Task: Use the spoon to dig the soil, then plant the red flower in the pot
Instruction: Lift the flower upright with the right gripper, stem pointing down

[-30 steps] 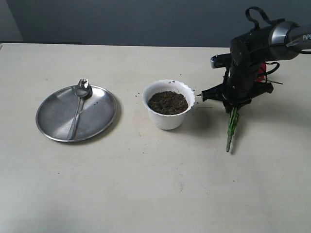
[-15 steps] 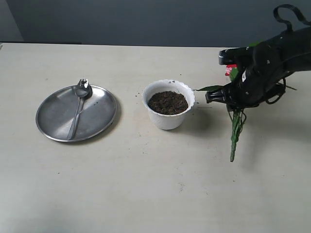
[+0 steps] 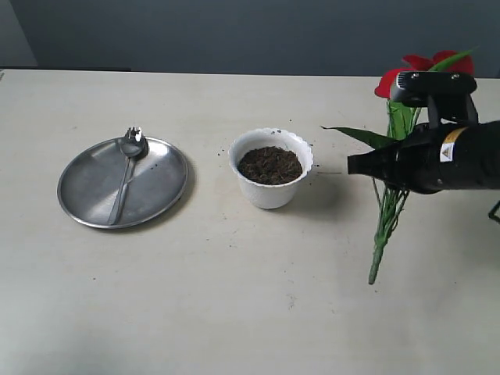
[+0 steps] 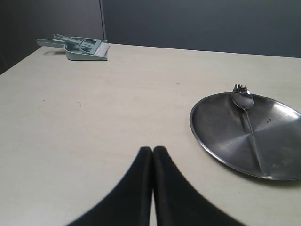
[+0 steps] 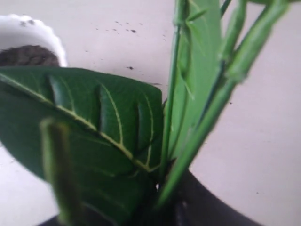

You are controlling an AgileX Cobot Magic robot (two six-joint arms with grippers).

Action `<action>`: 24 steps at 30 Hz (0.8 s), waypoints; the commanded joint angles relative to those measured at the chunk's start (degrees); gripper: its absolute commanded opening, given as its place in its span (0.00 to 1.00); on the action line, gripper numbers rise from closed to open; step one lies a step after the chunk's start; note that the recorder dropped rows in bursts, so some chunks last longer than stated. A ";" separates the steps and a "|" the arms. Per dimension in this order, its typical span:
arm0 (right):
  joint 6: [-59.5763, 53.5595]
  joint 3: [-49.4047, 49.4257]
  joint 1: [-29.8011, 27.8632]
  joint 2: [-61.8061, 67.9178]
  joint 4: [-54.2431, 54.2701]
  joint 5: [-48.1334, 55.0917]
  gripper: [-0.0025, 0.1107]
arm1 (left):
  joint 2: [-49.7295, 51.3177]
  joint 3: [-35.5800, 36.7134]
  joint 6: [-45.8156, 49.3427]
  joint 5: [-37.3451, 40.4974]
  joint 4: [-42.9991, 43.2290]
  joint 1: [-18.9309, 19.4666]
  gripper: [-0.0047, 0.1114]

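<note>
Swinging the flower upright – planting looked close

Quick update. Over the last second the right tool (image 3: 398, 170) rolled over and lifted. A second earlier the red flower (image 3: 384, 223) hung low under the wrist with its head hidden. Now it stood nearly upright, bloom (image 3: 422, 64) at the top and the stem end pointing down, at or just above the worktop (image 3: 234, 297); I couldn't tell which. The tool was closed partway around the green stalks, and the wrist view was all leaf (image 5: 94, 122) and stalks coming out of the dark jaws. The flower sat to the right of the pot (image 3: 270, 195), near it but not over it. My guess: that turn was the set-up for planting, since the stem end now faced the way it has to go in. It would need a lift and a sideways carry over the rim first.

Containers:
- The pot held the soil (image 3: 269, 165), dark and crumbly, a bit below the scalloped rim. A few crumbs lay on the worktop around it.
- The steel plate (image 3: 86, 183) held the spoon (image 3: 126, 176), lying flat with some dark bits on its tines, so digging looked done to me.

The left tool (image 4: 153, 188) was fully closed, holding nothing, parked near the plate. A dustpan set (image 4: 80, 47) sat off in the far corner.
</note>
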 commanded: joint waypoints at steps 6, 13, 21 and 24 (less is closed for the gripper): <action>-1.08 10.84 7.59 -14.63 -0.31 -11.59 0.02 | -0.32 0.22 -0.10 -0.70 0.00 -0.10 0.04; -5.24 15.78 7.83 -17.83 -0.16 -14.01 0.02 | -0.32 0.22 -0.10 -0.70 0.00 -0.10 0.04; -5.85 19.22 7.83 -22.59 1.27 -15.44 0.02 | -0.32 0.22 -0.10 -0.70 0.00 -0.10 0.04; -11.99 19.22 7.69 -23.51 1.15 -18.64 0.02 | -0.32 0.22 -0.10 -0.70 0.00 -0.10 0.04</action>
